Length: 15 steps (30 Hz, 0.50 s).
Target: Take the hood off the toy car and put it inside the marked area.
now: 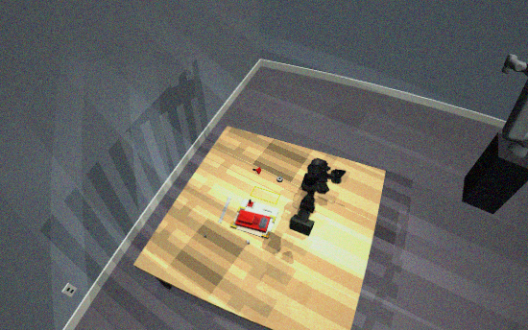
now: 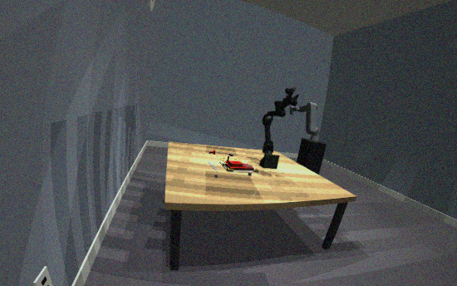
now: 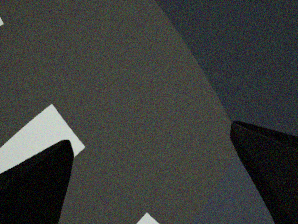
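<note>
The toy car sits on the table, with a red body, a grey patch at one end and white and yellow parts around it. At this size I cannot tell the hood's edges, but the red top looks whole. The marked area is a thin yellow outline on the table beside the car. My gripper is open and empty, raised high above the table and away from the car. Its two black fingers stand wide apart in the wrist view, against the ceiling.
A red part and a small dark wheel-like part lie beyond the outline. A pale strip lies beside the car. A small grey piece lies near it. A grey robot arm stands on a black pedestal off the table.
</note>
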Tool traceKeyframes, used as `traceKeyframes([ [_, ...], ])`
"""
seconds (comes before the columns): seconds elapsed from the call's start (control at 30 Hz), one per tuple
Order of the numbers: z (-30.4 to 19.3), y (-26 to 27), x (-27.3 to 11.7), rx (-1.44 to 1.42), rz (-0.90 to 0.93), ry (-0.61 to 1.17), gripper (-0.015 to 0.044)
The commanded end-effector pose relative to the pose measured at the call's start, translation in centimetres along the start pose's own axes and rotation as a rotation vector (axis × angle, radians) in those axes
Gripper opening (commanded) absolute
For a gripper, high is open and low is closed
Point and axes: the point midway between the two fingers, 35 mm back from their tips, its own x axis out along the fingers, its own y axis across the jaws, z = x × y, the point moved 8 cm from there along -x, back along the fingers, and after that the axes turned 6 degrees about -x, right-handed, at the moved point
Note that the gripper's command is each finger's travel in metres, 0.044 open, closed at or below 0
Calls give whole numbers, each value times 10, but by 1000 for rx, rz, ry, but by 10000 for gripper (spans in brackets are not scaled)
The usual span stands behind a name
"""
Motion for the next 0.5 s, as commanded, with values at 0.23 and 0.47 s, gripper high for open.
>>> traceKeyframes([
  [0.23,31,64,-28,437,328,-118,440],
  [0.47,62,124,-78,869,743,-116,440],
])
